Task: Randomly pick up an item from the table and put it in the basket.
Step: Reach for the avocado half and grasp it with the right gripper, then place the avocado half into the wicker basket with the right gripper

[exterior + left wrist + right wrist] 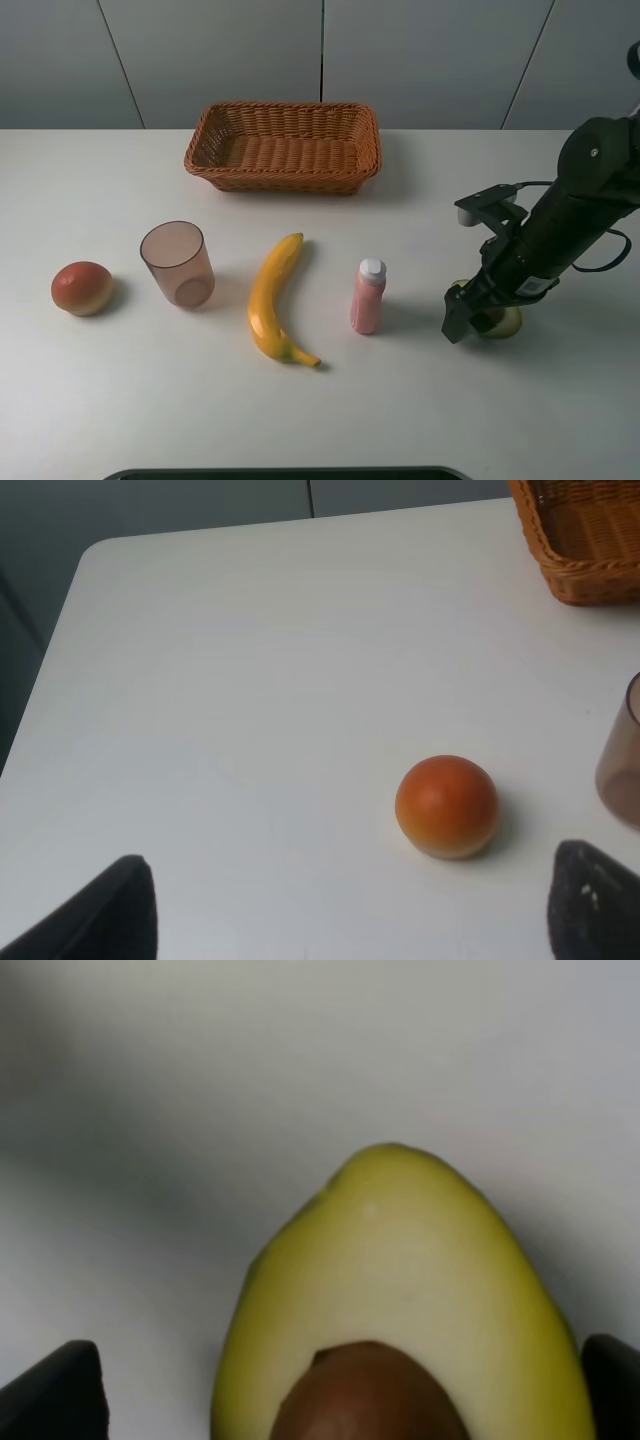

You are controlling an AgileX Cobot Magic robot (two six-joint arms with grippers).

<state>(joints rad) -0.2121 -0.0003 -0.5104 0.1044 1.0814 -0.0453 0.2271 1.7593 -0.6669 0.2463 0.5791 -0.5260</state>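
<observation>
grasp step in hand: right gripper is sitting low over the halved avocado, jaws wide and straddling it, not closed on it. the avocado is lying flesh-up on the table at the right, well apart from the basket. next move probably calling for closing, lifting, then carrying to the basket. left gripper is hanging with jaws wide, holding nothing.
</observation>
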